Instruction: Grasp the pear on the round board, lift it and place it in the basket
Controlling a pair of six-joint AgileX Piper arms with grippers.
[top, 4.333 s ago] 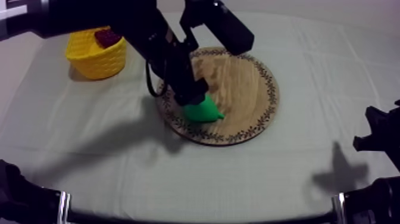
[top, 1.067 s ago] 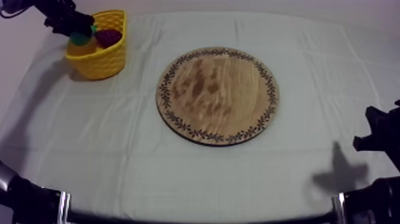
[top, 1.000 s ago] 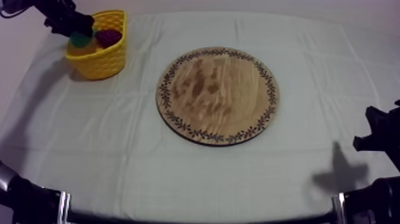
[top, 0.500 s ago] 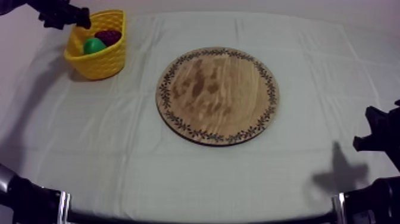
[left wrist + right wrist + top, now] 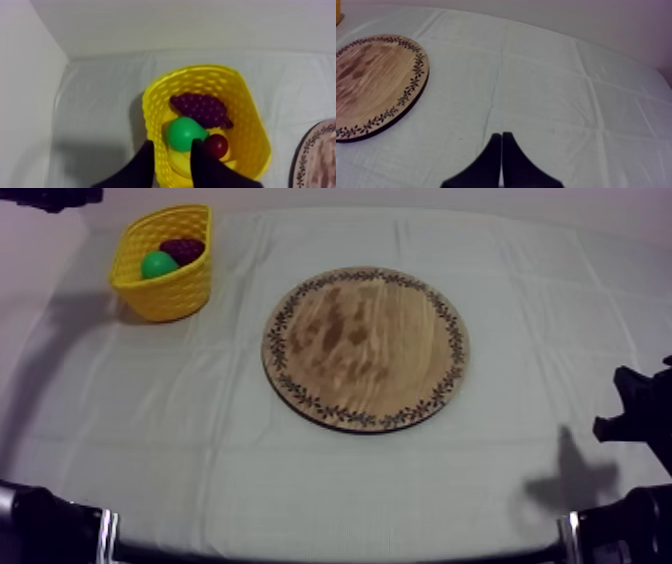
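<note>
We see the smooth bright-green toy pear [image 5: 185, 134] lying in the yellow latticed basket [image 5: 250, 125] at the far left corner of the tabletop [image 5: 300, 478], partly hidden behind our left gripper [image 5: 172, 143], spread and empty; our right gripper [image 5: 501, 135] is pressed together.

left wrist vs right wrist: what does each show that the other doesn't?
Left wrist: pear, grapes and small red fruit in the basket, left gripper open over its rim. Right wrist: right gripper shut on nothing over the cloth. Both: the board and the cloth.
</note>
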